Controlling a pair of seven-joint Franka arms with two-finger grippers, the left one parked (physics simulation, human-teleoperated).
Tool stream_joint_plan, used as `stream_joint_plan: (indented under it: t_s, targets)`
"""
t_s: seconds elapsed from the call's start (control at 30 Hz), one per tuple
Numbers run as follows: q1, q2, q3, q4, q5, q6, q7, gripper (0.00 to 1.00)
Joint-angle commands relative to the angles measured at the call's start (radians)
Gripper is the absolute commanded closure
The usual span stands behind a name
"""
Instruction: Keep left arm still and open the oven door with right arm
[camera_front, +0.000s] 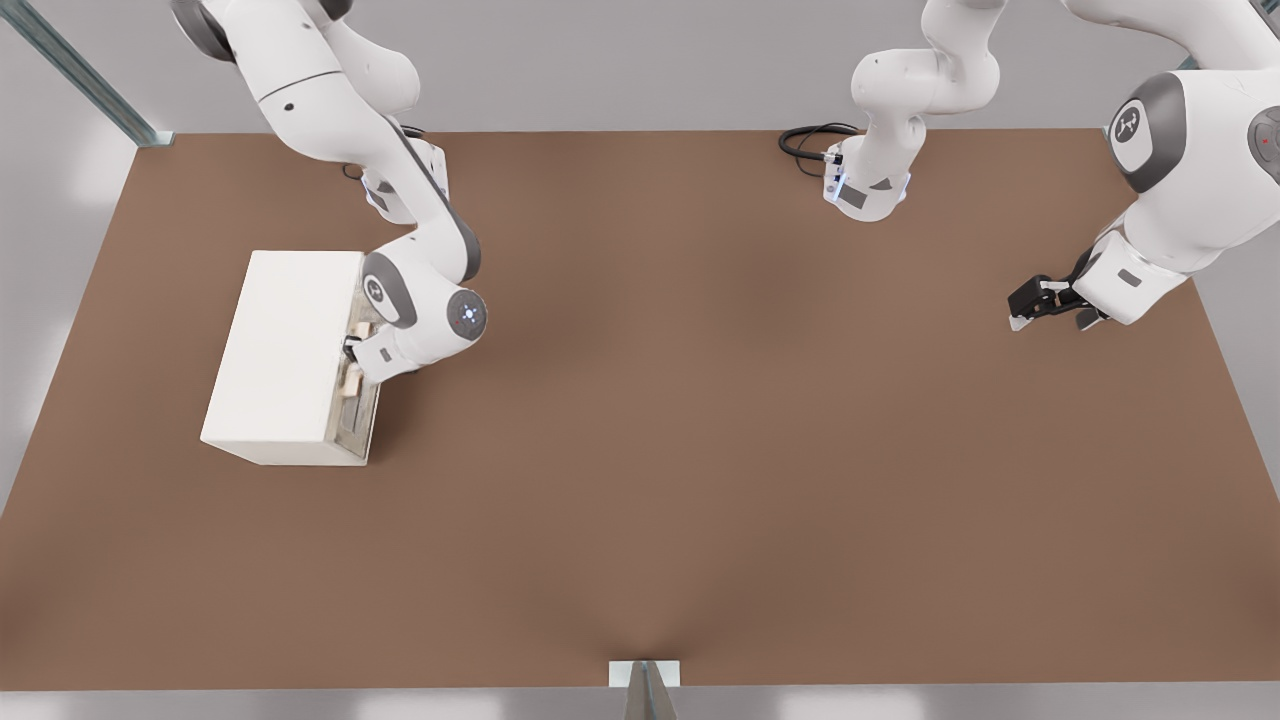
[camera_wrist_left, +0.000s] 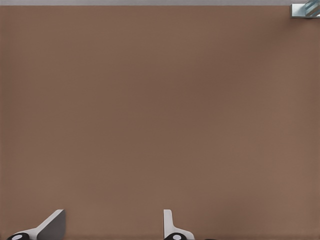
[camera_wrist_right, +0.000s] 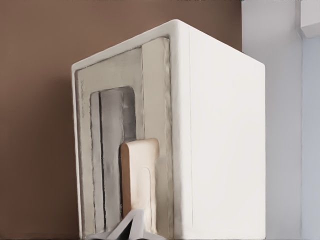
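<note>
Because the door faces sideways toward the middle of the brown table (camera_front: 700, 450), the cream-white oven (camera_front: 285, 350) reads in the front view as a plain box standing at about nine o'clock, near the table's left edge. Just to its right, the oven door (camera_front: 358, 395) shows as a narrow strip with the pale beige bar handle (camera_front: 352, 380) on it. The right arm (camera_front: 400, 230) reaches down from eleven o'clock, and its gripper (camera_front: 352, 350) sits right at the handle. I cannot tell whether it has closed on the handle or is merely against it.

In the right wrist view the oven door (camera_wrist_right: 120, 160) is a cream frame around dark glass, shut flush with the body, and the handle (camera_wrist_right: 139, 185) stands proud of it. The gripper (camera_wrist_right: 131, 227) shows only as grey tips at the handle's near end.

The door looks rigid and hinged, probably light; the oven may slide if pulled hard. The handle is the only sensible hold, since the glass is smooth.

Right of the door, toward three o'clock, the table gives wide room for the swing.
</note>
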Motion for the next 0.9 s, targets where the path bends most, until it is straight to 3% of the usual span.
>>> stream_joint_plan:
  t_s: [0.0, 0.03, 0.07, 0.1, 0.13, 0.17, 0.23, 0.27, 0.3, 0.33, 0.37, 0.47, 0.87]
  targets:
    - [0.020, 0.016, 0.079, 0.039, 0.107, -0.042, 0.298, 1.00]
    - [0.021, 0.071, 0.167, 0.150, 0.179, -0.155, 0.373, 1.00]
    - [0.021, 0.107, 0.202, 0.233, 0.217, -0.200, 0.387, 1.00]
    - [-0.012, 0.107, 0.199, 0.325, 0.336, -0.206, 0.206, 0.30]
    - [-0.051, 0.108, 0.199, 0.400, 0.454, -0.204, 0.026, 0.00]
    - [-0.066, 0.108, 0.199, 0.498, 0.527, -0.218, -0.107, 0.00]
    - [-0.138, 0.157, 0.197, 0.671, 0.534, -0.218, -0.524, 0.00]
    - [-0.160, 0.130, 0.146, 0.685, 0.531, -0.229, -0.641, 0.00]
    - [-0.085, 0.036, -0.059, 0.678, 0.599, -0.273, -0.781, 0.00]
    - [-0.035, -0.031, -0.192, 0.673, 0.684, -0.286, -0.801, 0.00]
    - [-0.055, -0.027, -0.212, 0.705, 0.699, -0.341, -0.802, 0.00]
    - [-0.083, 0.009, -0.211, 0.806, 0.698, -0.382, -0.801, 0.00]
    - [-0.143, 0.015, -0.217, 0.811, 0.693, -0.379, -0.804, 0.00]
